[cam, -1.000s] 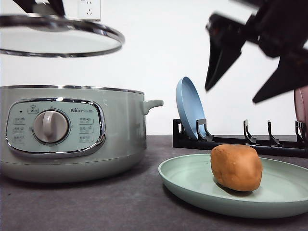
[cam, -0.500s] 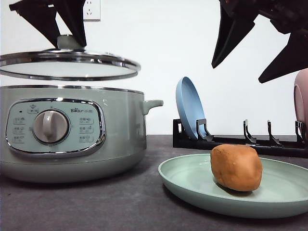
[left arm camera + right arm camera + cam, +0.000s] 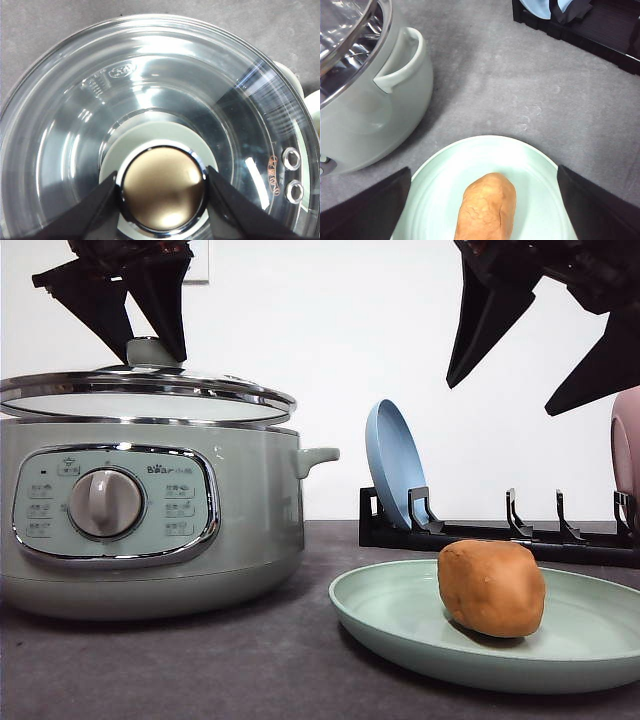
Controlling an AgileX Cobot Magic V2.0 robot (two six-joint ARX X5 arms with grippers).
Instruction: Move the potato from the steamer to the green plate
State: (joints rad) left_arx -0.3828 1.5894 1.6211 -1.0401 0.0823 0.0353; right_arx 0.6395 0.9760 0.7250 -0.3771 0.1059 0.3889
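The orange-brown potato [image 3: 490, 588] lies on the pale green plate [image 3: 390, 625] at the front right; it also lies on the green plate [image 3: 440, 195] as the potato [image 3: 487, 210] in the right wrist view. My right gripper [image 3: 500, 398] hangs open high above it, its fingers [image 3: 367, 207] wide apart and holding nothing. The sage-green steamer [image 3: 150, 530] stands at the left. My left gripper [image 3: 150, 350] is shut on the knob [image 3: 162, 190] of the glass lid [image 3: 145, 398], which sits low at the steamer's chrome rim, slightly tilted.
A black dish rack [image 3: 500, 532] stands behind the green plate, holding an upright blue plate [image 3: 393, 465]. A pink plate [image 3: 628, 465] shows at the right edge. The steamer's side handle [image 3: 402, 60] points toward the green plate. Dark grey tabletop [image 3: 200, 670] lies in front.
My left gripper has brought the lid down from well above the steamer to its rim. The right gripper rose a little and stayed open. The potato has not moved.
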